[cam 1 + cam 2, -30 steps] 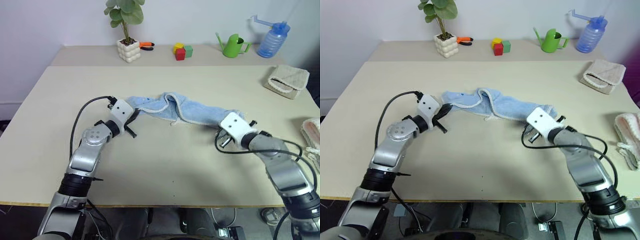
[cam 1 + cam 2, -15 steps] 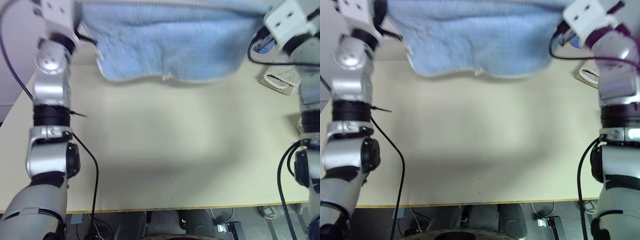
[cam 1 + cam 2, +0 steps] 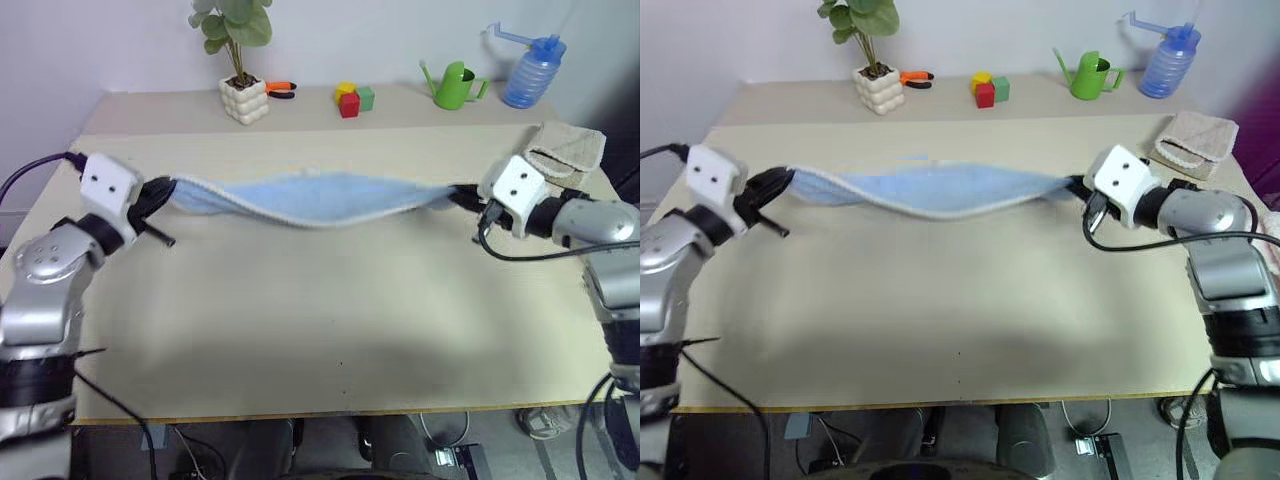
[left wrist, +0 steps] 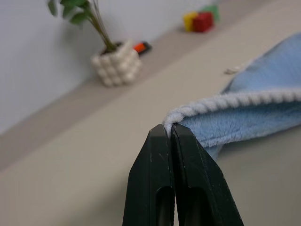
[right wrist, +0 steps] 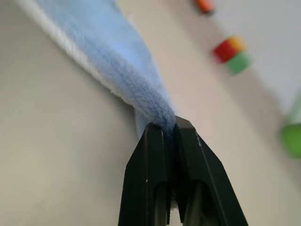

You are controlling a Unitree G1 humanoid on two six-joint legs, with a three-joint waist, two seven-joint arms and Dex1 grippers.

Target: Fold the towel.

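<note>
While stretched between them, the towel (image 3: 310, 198) is pinched by both end effectors.

**Wide open front, crowded back edge**

The light blue terry towel (image 3: 310, 198) stretches as a barrier across the beige table (image 3: 320, 330), and bare tabletop lies nearer the robot. Beyond it stand the white bobbled plant pot (image 3: 244, 100), coloured blocks (image 3: 350, 100), green watering can (image 3: 455, 87) and blue bottle (image 3: 527, 80); a beige folded cloth (image 3: 568, 148) sits just beside the right end.

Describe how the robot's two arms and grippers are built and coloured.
Both arms are silver-grey metal with black joint bands and loose black cables. Each wrist carries a white boxy block with small dark dots. The left gripper and right gripper each have two black, tapering jaws.
</note>
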